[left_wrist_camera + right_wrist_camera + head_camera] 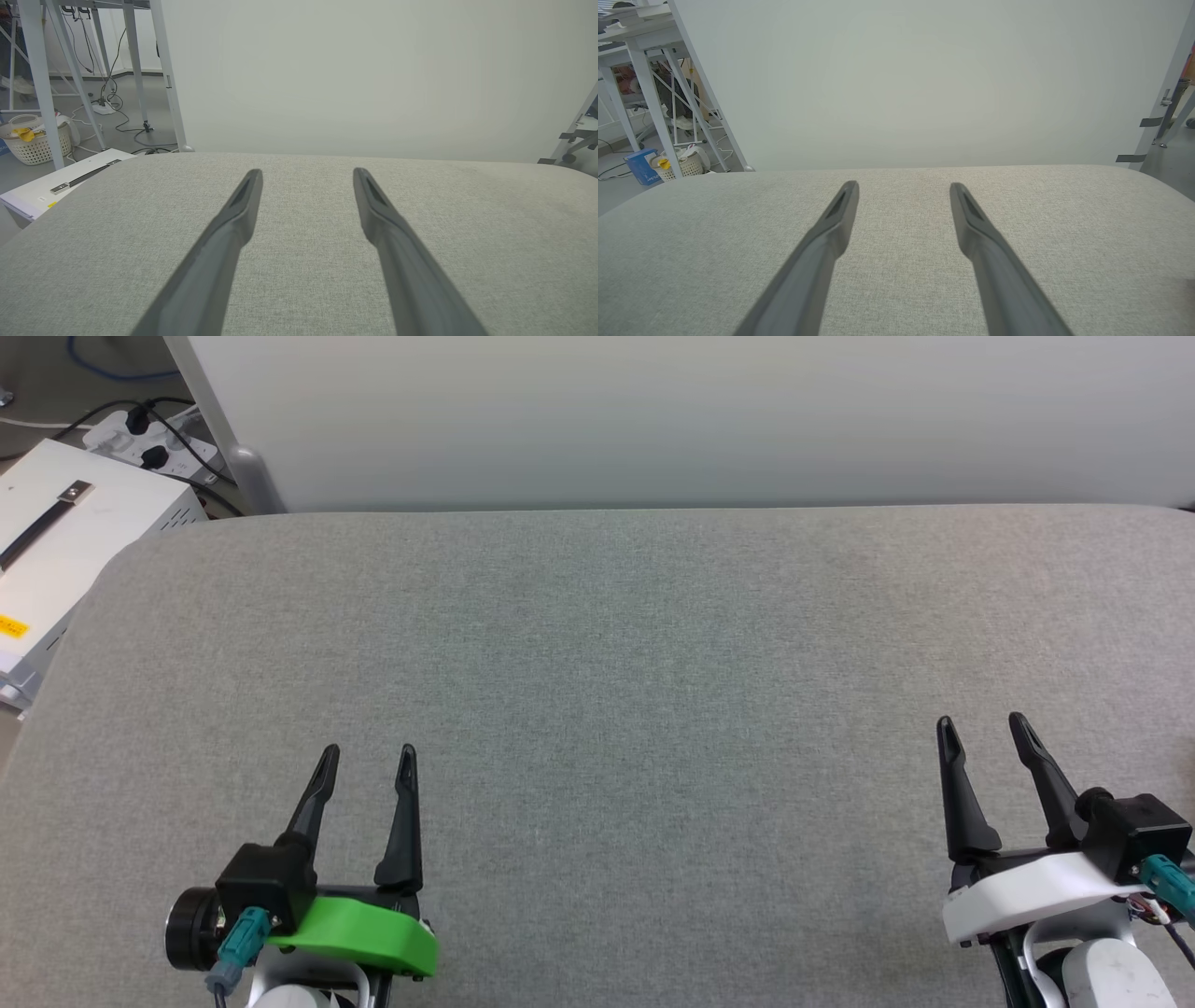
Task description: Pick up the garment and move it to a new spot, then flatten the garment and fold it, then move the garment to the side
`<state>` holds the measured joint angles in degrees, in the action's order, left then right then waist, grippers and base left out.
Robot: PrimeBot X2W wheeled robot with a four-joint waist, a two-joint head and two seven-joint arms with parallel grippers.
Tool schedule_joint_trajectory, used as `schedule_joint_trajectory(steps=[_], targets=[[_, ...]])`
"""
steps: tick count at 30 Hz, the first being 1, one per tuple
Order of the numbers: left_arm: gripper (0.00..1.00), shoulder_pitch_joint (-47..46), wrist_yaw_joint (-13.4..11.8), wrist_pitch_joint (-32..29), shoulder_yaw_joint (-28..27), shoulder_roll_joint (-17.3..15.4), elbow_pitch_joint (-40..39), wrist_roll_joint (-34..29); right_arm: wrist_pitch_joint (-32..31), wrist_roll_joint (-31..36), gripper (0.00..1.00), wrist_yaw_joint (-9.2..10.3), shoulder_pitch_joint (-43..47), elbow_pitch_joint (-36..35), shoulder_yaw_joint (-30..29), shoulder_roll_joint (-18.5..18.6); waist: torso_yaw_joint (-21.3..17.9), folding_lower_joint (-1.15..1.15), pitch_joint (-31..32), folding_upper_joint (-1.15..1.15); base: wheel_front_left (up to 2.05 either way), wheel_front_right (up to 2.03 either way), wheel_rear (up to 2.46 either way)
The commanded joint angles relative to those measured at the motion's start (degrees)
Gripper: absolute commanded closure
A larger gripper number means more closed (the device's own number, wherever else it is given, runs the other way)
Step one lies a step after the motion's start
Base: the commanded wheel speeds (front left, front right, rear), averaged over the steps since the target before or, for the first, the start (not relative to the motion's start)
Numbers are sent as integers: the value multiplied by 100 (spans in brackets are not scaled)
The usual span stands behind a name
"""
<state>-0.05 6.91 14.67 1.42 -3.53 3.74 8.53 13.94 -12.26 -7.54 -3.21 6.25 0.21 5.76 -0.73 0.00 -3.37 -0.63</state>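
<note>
Left gripper (369, 751), right gripper (981, 721): fingers (403, 821) spread, empty, above grey surface (597, 663); arms (1111, 980) cut off.

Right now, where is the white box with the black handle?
Head view, far left: the white box is beside the far-left corner of the grey fabric-covered table, near the white power strip.

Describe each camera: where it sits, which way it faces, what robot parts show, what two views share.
Head view: on the head, facing forward and down at the grey padded surface; left tool and right tool show, open.
Left wrist view: on the left wrist, facing along its two fingers across the surface to the pale wall.
Right wrist view: on the right wrist, likewise along its own fingers.
Shared: head and left wrist views both show the white box.
</note>
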Motion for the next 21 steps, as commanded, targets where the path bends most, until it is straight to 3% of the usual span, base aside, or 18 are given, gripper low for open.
schedule_joint_trajectory(steps=[1,20,21], targets=[[0,50,25,32,-23,37,-22,-53,55,9,0,5,10,27,10,-18,-3,0,9,63,0,0,0],[0,78,42,33,-116,63,-93,-42,93,-110,0,5,-39,49,89,-16,-21,0,0,63,0,0,0],[100,2,22,0,-104,31,-73,-32,52,-74,100,0,-7,44,76,-6,-22,0,0,0,0,0,0]])
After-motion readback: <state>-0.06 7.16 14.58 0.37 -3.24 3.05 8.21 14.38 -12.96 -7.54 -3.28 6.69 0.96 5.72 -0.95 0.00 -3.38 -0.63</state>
